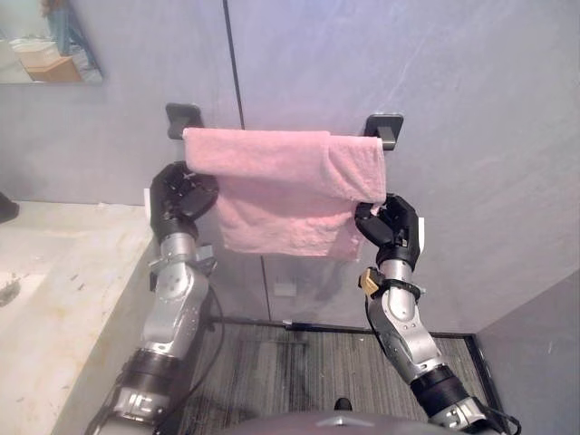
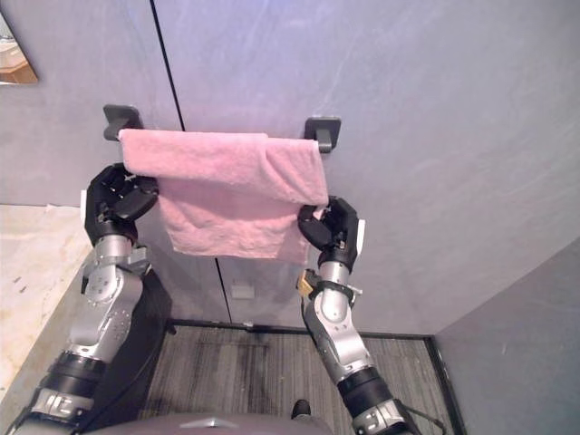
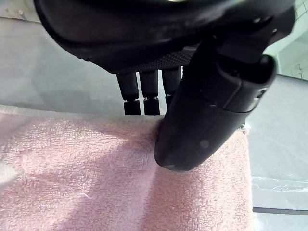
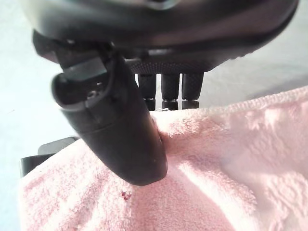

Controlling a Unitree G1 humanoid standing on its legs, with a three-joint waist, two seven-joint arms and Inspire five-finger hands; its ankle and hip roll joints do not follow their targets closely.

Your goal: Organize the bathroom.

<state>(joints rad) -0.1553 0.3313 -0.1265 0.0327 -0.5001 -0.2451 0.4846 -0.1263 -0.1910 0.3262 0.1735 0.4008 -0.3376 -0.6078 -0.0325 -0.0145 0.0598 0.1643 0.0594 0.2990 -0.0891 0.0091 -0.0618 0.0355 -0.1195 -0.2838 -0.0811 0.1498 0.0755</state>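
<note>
A pink towel [image 1: 281, 190] hangs folded over a wall rail between two dark brackets [image 1: 184, 118] [image 1: 385, 127]. My left hand [image 1: 181, 199] is at the towel's left edge, just below the rail. In the left wrist view its thumb [image 3: 207, 120] presses the front of the cloth [image 3: 72, 183] while the fingers reach behind it. My right hand [image 1: 391, 228] holds the towel's right edge. There too the thumb [image 4: 120, 139] lies on the pink cloth [image 4: 216, 183], with the fingers behind the edge.
A pale stone countertop [image 1: 63, 290] runs along my left. The corner of a mirror [image 1: 45, 41] shows at the upper left on the grey wall. Below the towel lies a grey striped floor [image 1: 290, 362], and a side wall [image 1: 535, 362] closes the right.
</note>
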